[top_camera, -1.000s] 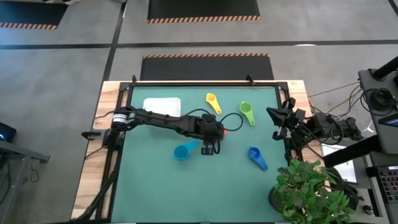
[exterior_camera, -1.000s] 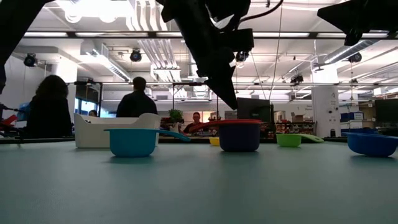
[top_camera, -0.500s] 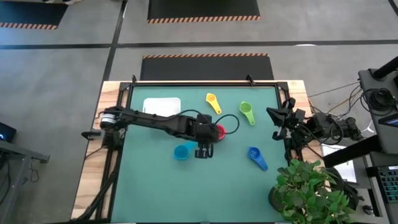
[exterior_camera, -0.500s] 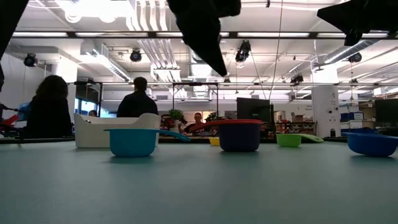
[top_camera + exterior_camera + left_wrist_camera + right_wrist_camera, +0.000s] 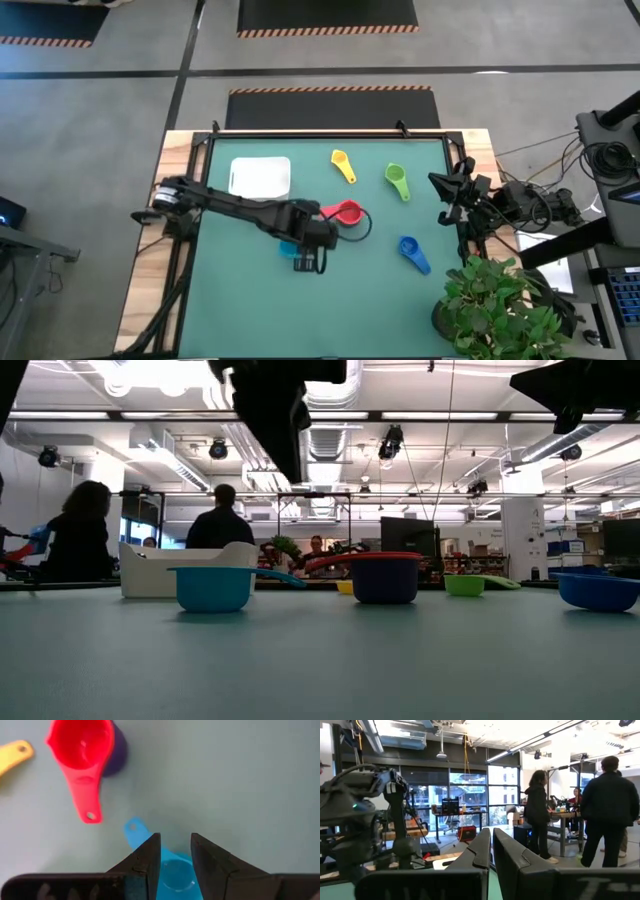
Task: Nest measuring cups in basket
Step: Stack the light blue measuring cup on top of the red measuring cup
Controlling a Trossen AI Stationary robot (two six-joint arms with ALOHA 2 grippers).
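My left gripper (image 5: 175, 845) is open and hangs above the light blue cup (image 5: 172, 872), clear of it, its fingers on either side of the bowl's rim near the handle (image 5: 134, 828). In the high view this gripper (image 5: 308, 260) is at mid-table over that cup (image 5: 289, 247), which stands on its base (image 5: 213, 588). The red cup (image 5: 347, 212) sits nested in a purple cup (image 5: 118, 754). Yellow (image 5: 342, 165), green (image 5: 397, 180) and dark blue (image 5: 412, 252) cups lie apart. The white basket (image 5: 261, 177) is at far left. No orange cup shows. My right gripper (image 5: 491, 840) is shut, parked at the right edge.
A potted plant (image 5: 500, 310) stands past the table's near right corner. A black cable (image 5: 365, 225) loops beside the red cup. The green mat (image 5: 250, 310) is bare along the near side. People stand in the room beyond the table.
My left gripper has risen from just above the red-and-purple stack and swung toward the table's left and near edge, ending over the light blue cup. The cups have stayed where they were.
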